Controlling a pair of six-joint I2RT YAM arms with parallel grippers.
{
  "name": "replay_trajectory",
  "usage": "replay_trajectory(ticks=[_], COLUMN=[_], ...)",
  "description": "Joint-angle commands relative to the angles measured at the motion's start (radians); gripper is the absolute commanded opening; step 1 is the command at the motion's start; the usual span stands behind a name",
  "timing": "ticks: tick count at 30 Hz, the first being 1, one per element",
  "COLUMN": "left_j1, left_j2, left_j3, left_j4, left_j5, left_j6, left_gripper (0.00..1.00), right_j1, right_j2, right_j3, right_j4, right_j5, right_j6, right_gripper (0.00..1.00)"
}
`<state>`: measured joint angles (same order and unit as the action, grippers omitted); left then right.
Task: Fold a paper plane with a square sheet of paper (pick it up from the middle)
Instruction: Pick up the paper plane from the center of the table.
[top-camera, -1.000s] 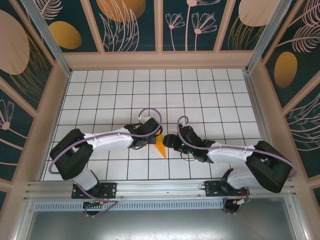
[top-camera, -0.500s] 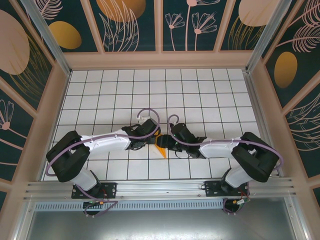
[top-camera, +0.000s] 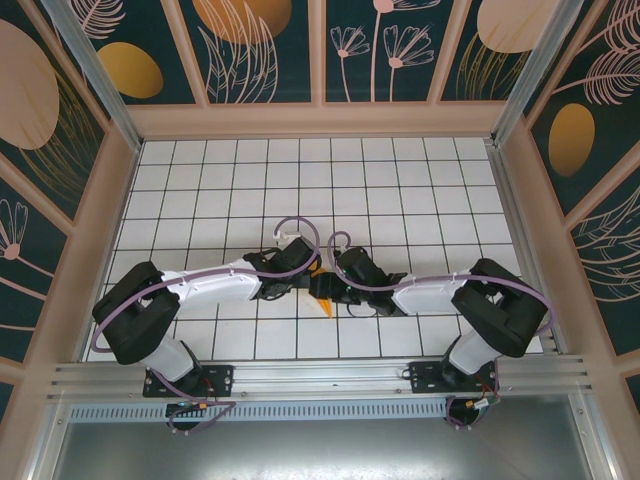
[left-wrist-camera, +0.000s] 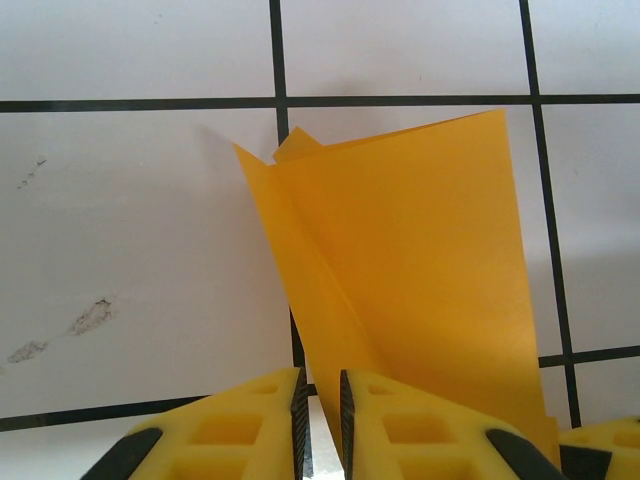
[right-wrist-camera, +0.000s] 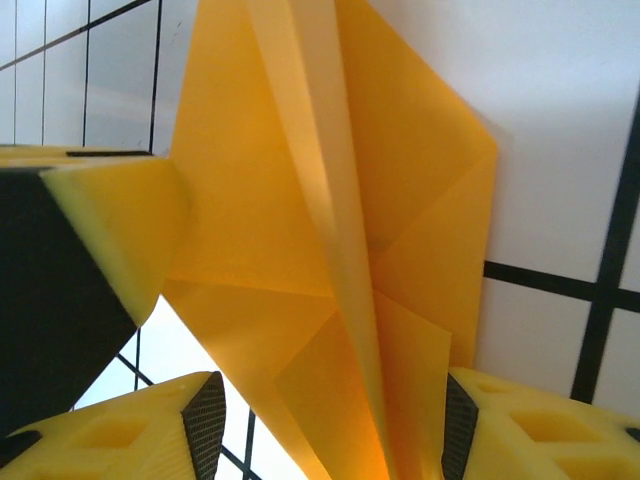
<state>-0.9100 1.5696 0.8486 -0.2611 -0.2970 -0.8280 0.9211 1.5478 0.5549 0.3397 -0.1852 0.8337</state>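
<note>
The orange-yellow sheet of paper (top-camera: 326, 302) is folded into a narrow, pointed plane shape with a centre crease. It stands up off the tiles near the table's front middle, its tip toward the near edge. My left gripper (top-camera: 308, 278) is shut on one folded layer (left-wrist-camera: 420, 260) at its lower edge, the pads almost touching (left-wrist-camera: 320, 385). My right gripper (top-camera: 336, 284) faces it from the right. It stands open (right-wrist-camera: 332, 415) with the creased paper (right-wrist-camera: 300, 200) between its pads. The right flap lies near the right pad, and a gap shows at the left pad. A left finger (right-wrist-camera: 110, 230) is close by.
The white gridded table (top-camera: 400, 190) is walled on three sides by patterned panels. A metal rail (top-camera: 320, 375) runs along the near edge by the arm bases. Both arms lie low across the front rows of tiles, their cables arching above the wrists.
My right arm has swung left, bringing its open jaws round the paper. The left gripper has stayed in place and keeps its hold.
</note>
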Motion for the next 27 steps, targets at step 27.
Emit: replay_trajectory(ticks=[27], left_j1=[0.005], left_j2=[-0.018], left_j3=[-0.015], left_j4=[0.011], left_j5=[-0.001], left_j6=[0.017], left_gripper=[0.18], right_j1=[0.042], right_j2=[0.120], right_j3=[0.130], right_j4=[-0.130], right_j5=[0.120], right_j6=[-0.072], right_gripper=[0.32])
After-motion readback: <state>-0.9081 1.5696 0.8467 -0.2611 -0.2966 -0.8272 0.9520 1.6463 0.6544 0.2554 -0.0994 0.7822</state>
